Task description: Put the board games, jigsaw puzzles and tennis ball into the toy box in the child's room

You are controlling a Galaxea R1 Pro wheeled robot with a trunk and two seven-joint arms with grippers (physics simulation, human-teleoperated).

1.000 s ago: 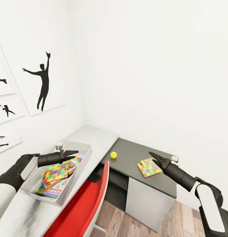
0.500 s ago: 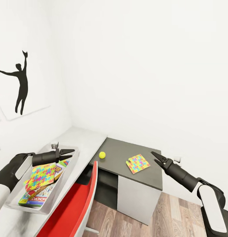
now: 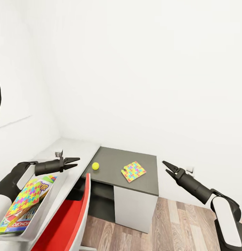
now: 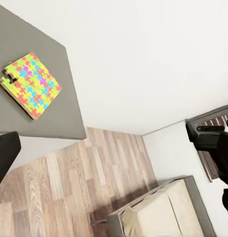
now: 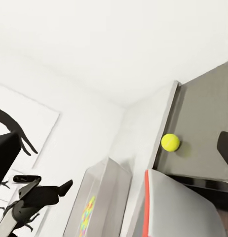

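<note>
The left gripper [image 3: 76, 162] hangs with its two dark fingers parted and nothing between them, over the pale speckled table [image 3: 73, 148] near the far end of the toy box [image 3: 47, 209]. That grey bin sits on the table at the near left, and in it lie a jigsaw puzzle [image 3: 24, 195] (the flat square with the bright interlocking pattern) tilted on top of board games [image 3: 16, 220] with cartoon covers.

The right gripper [image 3: 166, 166] is also spread open and empty, held in the air out past the right edge of the dark side unit [image 3: 110, 158], above the wood-plank floor [image 3: 176, 223]. It touches nothing.

On the dark top of that lower unit lies the second jigsaw puzzle [image 3: 133, 171], flat and turned at an angle, well apart from either gripper; the left wrist view shows it too [image 4: 31, 84]. The tennis ball [image 3: 95, 166] rests on the same dark top, close to the edge that meets the table, and the right wrist view shows it there [image 5: 170, 142].

A red chair [image 3: 66, 219] stands in front of the table. In the left wrist view, a corner of the beige bed [image 4: 158, 212] with its grey frame shows across the floor.
</note>
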